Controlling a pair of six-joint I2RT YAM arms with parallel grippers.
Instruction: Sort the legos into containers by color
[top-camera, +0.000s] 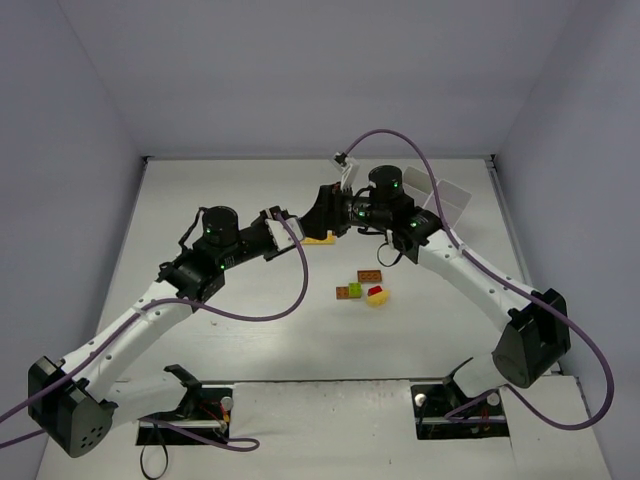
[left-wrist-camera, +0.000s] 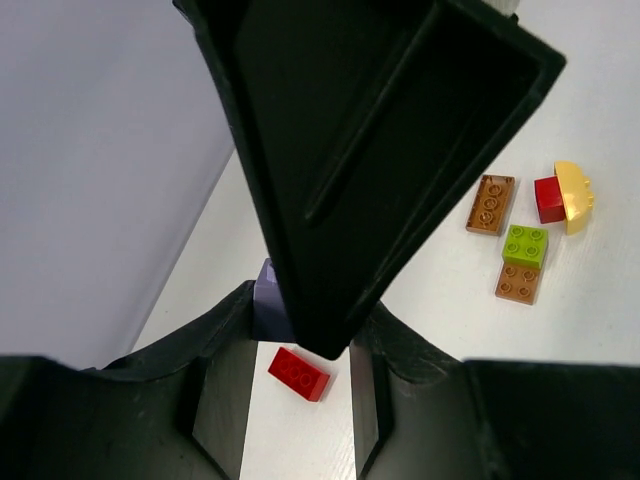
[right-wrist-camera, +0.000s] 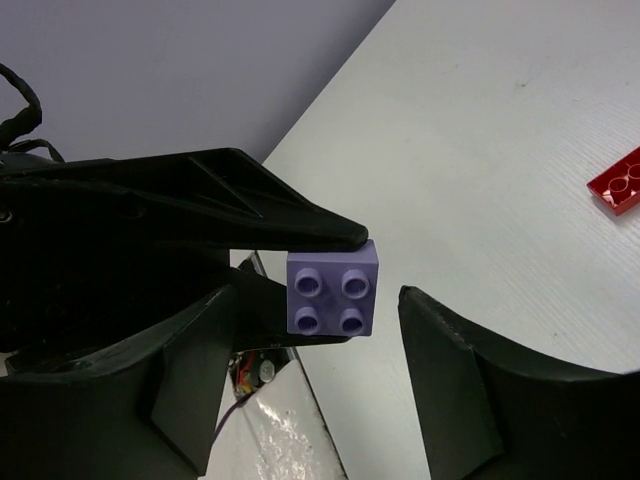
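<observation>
Right wrist: left hand (left-wrist-camera: 305, 305) is pinching a lavender square plastic brick (right-wrist-camera: 333, 292) midair; right hand (right-wrist-camera: 318, 297) is straddling it, wide open, empty. Likely handing over.

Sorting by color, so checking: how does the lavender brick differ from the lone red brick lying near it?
The lavender brick is square with four studs; the red brick is oblong. The lavender brick is held up off the table; the red brick lies on it. Both are studded.

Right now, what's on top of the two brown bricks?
A lime green brick covers half of one brown brick; its studs there are hidden. The other brown brick carries nothing.
</observation>
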